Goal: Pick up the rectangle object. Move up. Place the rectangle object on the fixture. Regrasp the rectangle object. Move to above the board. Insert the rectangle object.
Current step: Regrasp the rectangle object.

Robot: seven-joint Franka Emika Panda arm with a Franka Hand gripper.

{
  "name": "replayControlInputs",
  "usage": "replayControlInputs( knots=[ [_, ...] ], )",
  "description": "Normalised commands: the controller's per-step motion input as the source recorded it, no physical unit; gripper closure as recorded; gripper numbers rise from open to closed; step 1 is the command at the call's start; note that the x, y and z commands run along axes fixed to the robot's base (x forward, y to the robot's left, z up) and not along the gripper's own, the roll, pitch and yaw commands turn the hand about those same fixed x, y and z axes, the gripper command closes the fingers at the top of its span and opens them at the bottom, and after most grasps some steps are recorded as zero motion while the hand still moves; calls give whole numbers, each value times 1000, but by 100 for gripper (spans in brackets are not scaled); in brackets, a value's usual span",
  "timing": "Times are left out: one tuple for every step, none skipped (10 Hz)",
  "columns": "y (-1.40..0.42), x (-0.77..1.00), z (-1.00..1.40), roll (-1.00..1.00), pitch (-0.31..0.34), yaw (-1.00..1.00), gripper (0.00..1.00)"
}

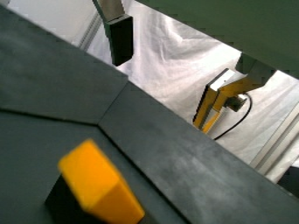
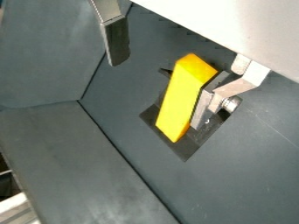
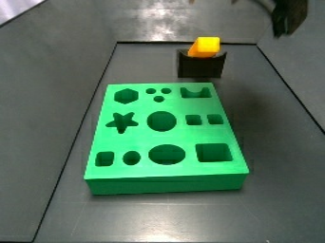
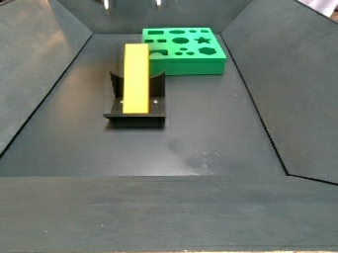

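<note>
Above the dark floor, the end effector [image 2: 170, 52] hangs with its plates spread wide and nothing between them; one silver finger [image 2: 114, 35] with its dark pad shows at one edge in both wrist views, the other finger [image 2: 233, 87] hangs high above the rectangle object [image 2: 181, 96], and it does not touch the block. In a side view only a dark part of the end effector [image 3: 290, 14] appears at the upper right corner, clear of everything below. The rectangle object [image 4: 133, 77], an orange-yellow block, lies along the top of the fixture [image 4: 136, 114], its long faces plain and smooth; in a side view its end [image 3: 204, 46] pokes up above the black holder [image 3: 200, 65]. The bright green board [image 3: 162, 138] lies flat just beside the fixture, apart from it, its star, hexagon, round and square holes all open, and in a side view it sits behind the fixture [image 4: 185, 49]. All of it rests on a dark grey floor [image 4: 185, 148] ringed by sloping dark walls. Beyond the wall, a wrist view shows white cloth [image 1: 176, 61] draped behind.
</note>
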Motion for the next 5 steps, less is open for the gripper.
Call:
replayControlInputs(
  knots=[
    [30, 73, -1000, 83, -119, 48, 0],
    [27, 79, -1000, 74, -119, 20, 0],
    [26, 83, -1000, 73, -111, -3, 0],
    [21, 92, -1000, 69, -98, -26, 0],
    [16, 93, -947, 67, -81, -36, 0]
  ],
)
